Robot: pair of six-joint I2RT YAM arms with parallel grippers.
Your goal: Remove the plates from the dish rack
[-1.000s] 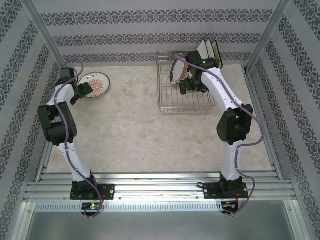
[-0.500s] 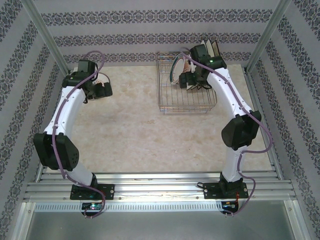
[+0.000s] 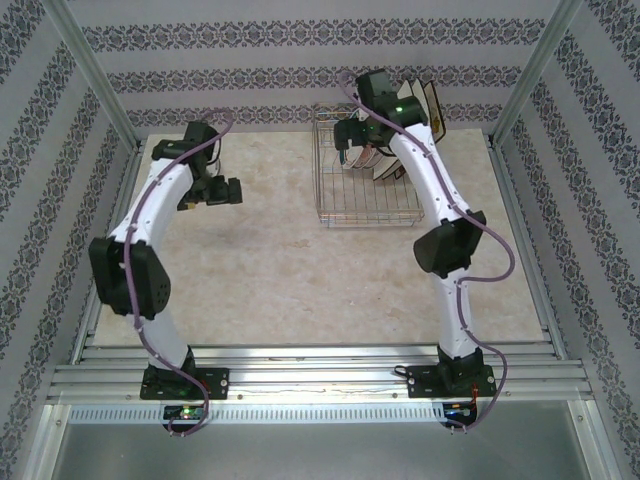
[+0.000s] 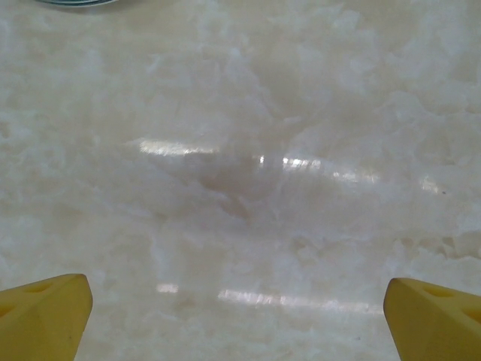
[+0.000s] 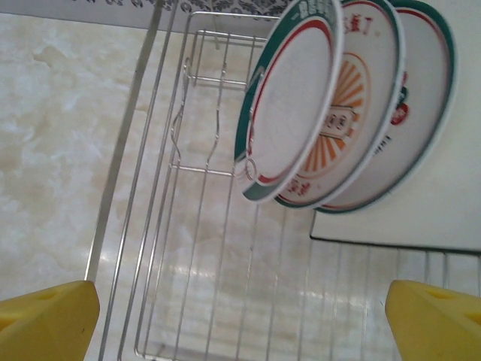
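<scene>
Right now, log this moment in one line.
left gripper: open, empty | right gripper: open, over dish rack | plates: standing in rack

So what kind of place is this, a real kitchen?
Probably not: it looks like a test booth dressed as a kitchen. Wallpapered panels on a metal frame enclose a marble-look table, where a dish rack holds plates.

The rack [image 3: 352, 205] stands on the table [image 3: 280, 280] at its far side, right of centre. Plates [image 5: 301, 105] stand side by side in the rack's far right part. The left gripper [image 3: 235, 190] hangs over the table's far left, and the right gripper [image 3: 347, 140] hangs over the rack.
</scene>
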